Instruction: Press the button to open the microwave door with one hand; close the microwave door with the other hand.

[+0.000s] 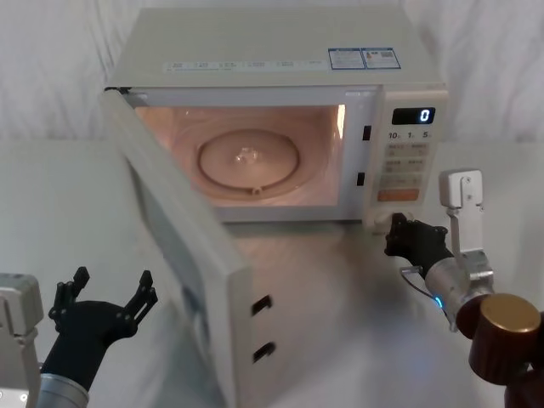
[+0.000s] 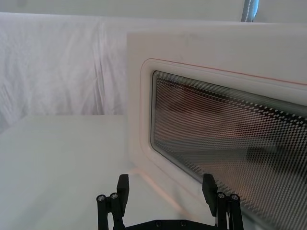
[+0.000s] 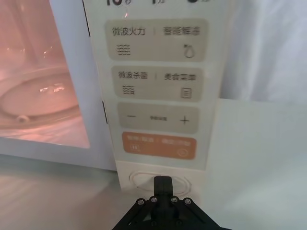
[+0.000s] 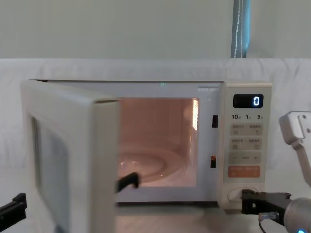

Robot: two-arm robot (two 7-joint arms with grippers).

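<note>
Head view shows the microwave door (image 1: 183,255) swung wide toward the robot, hinged on the left, the lit cavity and its glass turntable (image 1: 248,158) exposed — so the opening half of the job looks done. The right gripper (image 1: 398,231) sits at the foot of the control panel (image 1: 408,161), its tip touching or just off the button (image 3: 162,181), the big pill-shaped key below the orange one (image 3: 159,145). In the right wrist view its fingers come together into a single point, which suits poking a key rather than grasping anything.

The left gripper (image 1: 108,294) waits low on the table, just outside the open door, fingers (image 2: 123,185) spread wide apart and holding nothing. Its wrist camera looks straight at the outer face of the door and its meshed window (image 2: 230,132) — placed there, I judge, so it can push the panel shut from outside.

Closing remains. The push will likely need to land near the free edge, away from the hinge, and the right arm should stay clear of the latch side.
</note>
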